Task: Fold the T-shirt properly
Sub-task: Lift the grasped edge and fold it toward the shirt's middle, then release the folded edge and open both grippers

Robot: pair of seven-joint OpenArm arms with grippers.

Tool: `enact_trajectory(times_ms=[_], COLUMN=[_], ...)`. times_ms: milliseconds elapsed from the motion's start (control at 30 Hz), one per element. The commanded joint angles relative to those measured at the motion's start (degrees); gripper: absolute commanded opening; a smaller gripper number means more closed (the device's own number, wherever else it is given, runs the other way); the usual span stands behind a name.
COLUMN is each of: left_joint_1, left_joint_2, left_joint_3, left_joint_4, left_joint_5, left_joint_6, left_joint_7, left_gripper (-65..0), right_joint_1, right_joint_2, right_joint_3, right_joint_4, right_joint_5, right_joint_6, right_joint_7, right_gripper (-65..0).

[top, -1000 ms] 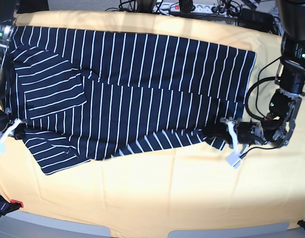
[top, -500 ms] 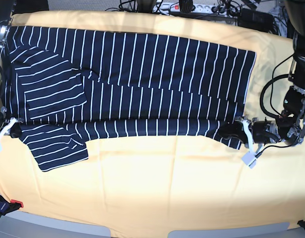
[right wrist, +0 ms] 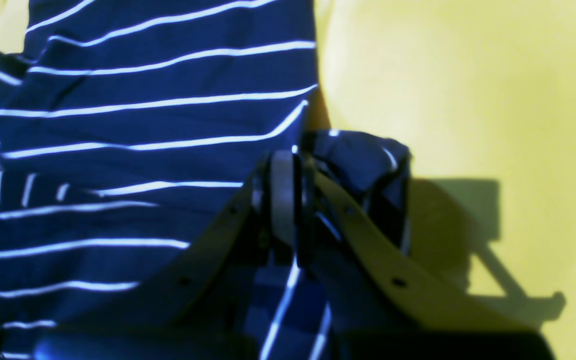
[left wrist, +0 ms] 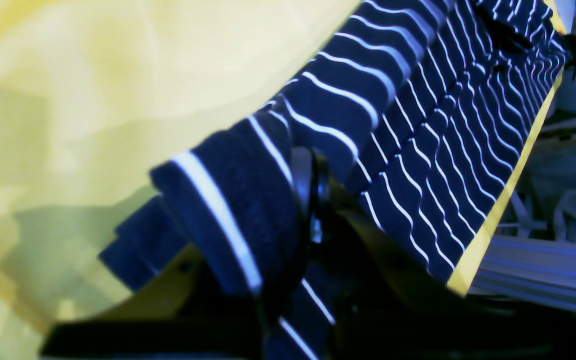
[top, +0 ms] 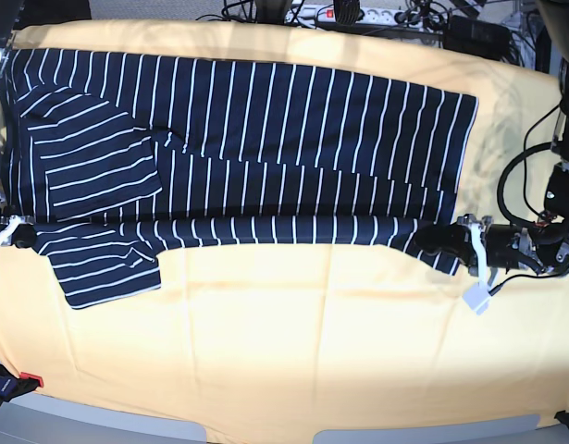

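yellow-orange cloth (top: 293, 342) covers the table, with the dark navy t-shirt with thin white stripes (top: 265, 157) spread long across its far half. the shirt's near edge is folded over onto the body and runs in a nearly straight line between the two arms. one short sleeve (top: 108, 273) sticks out toward the near side at the base view's left end.

left claw (top: 439, 242), base view's right: clamped together on the shirt's near corner; the left wrist view shows striped fabric bunched over the pinching fingers (left wrist: 308, 200).

right claw (top: 23, 237), base view's left edge: clamped on the shirt's opposite near corner; the right wrist view shows a wad of fabric (right wrist: 363, 165) gathered at the closed tips.

cables and a power strip (top: 340, 13) lie beyond the far table edge.
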Motion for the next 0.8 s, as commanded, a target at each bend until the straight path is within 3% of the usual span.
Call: enact_trajectory(times_ms=[0,200,433,767], left_joint_1=[-1.6,-1.6,-1.6,-1.1], left_joint_2=[-1.4,-1.7,-1.8,-3.9], left_joint_3=[-0.7,-0.6,-0.6,-0.6], left_joint_4=[1.1,2.2,2.3,2.3], left_joint_5=[-0.9,-1.0,-1.4,-1.4], left_joint_6=[-0.5,-0.5,-0.5,-0.5], left_joint_7=[0.5,1.4,12.7,13.2], left_gripper=[-65.0,-65.0,-65.0,-65.0], right_joint_1=[1.3,-3.2,-9.1,-9.2], right_joint_2=[2.3,3.8,4.1,4.7], right_joint_3=[0.5,0.5,0.5,0.5], right_joint_4=[1.0,3.7,11.1,11.1], right_joint_5=[0.7,3.8,3.0,1.7], right_joint_6=[-0.1,-0.1,-0.1,-0.1], right_joint_7=[0.5,-1.8,-1.8,-1.8], right_gripper=[-65.0,-65.0,-65.0,-65.0])
